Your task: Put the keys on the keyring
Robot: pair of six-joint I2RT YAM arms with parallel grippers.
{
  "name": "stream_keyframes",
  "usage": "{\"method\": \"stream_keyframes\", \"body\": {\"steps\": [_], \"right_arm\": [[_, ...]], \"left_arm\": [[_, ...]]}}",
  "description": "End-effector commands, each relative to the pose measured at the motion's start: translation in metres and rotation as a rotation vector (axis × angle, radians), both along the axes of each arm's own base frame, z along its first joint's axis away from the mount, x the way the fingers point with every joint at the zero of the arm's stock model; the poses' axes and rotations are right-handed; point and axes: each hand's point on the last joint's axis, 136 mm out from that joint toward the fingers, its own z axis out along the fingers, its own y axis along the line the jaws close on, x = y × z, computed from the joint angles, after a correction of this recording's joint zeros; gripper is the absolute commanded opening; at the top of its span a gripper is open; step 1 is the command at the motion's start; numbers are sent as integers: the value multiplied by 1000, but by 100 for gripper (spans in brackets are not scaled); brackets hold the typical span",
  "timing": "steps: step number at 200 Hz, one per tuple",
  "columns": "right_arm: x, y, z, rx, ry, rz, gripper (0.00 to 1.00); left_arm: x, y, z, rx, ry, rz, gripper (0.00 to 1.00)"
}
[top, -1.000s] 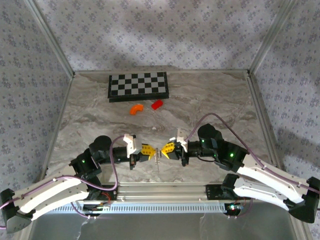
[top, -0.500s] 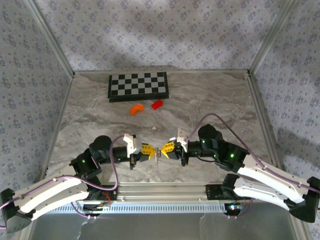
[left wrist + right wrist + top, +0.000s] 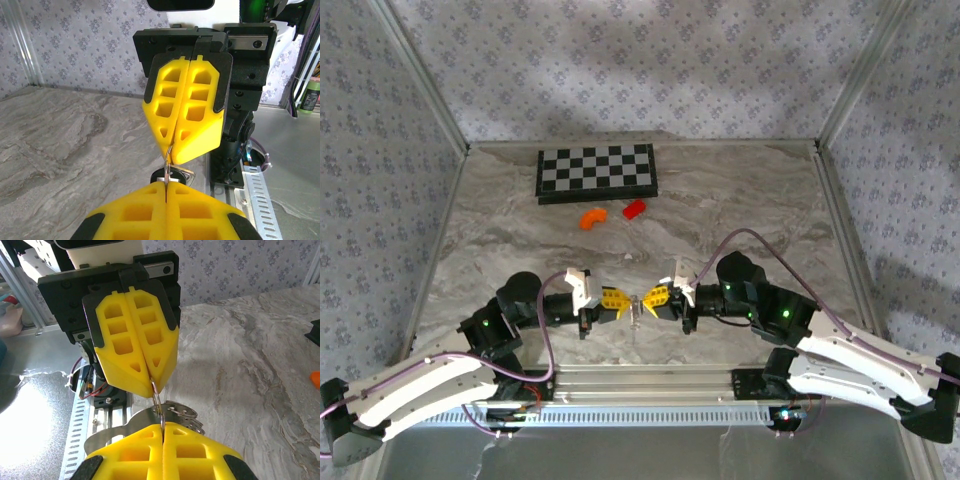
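Marbled tabletop (image 3: 720, 200), floral-papered walls (image 3: 620, 70)

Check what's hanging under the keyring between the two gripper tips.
Silvery keys bunch just below the keyring, which the left gripper and right gripper both pinch. The right gripper hides their lower parts.

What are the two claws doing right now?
Left claw: closed, pinching the key ring.
Right claw: closed, pinching the same key ring.

No shift of the right arm (image 3: 760, 300).
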Motion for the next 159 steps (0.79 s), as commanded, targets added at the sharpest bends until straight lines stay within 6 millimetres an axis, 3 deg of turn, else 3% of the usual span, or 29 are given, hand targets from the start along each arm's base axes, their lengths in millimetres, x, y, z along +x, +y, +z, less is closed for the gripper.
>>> {"method": "stream_keyframes", "body": {"steps": [1,159], "right_arm": [[-2,-2,2,-1,-22,1,0],[-1,-2,2,-5,-23,-8,0]], "left_arm": [[0,1,20,-53,-39,9,0],[-1,2,22,-57,-41,6,0]]}}
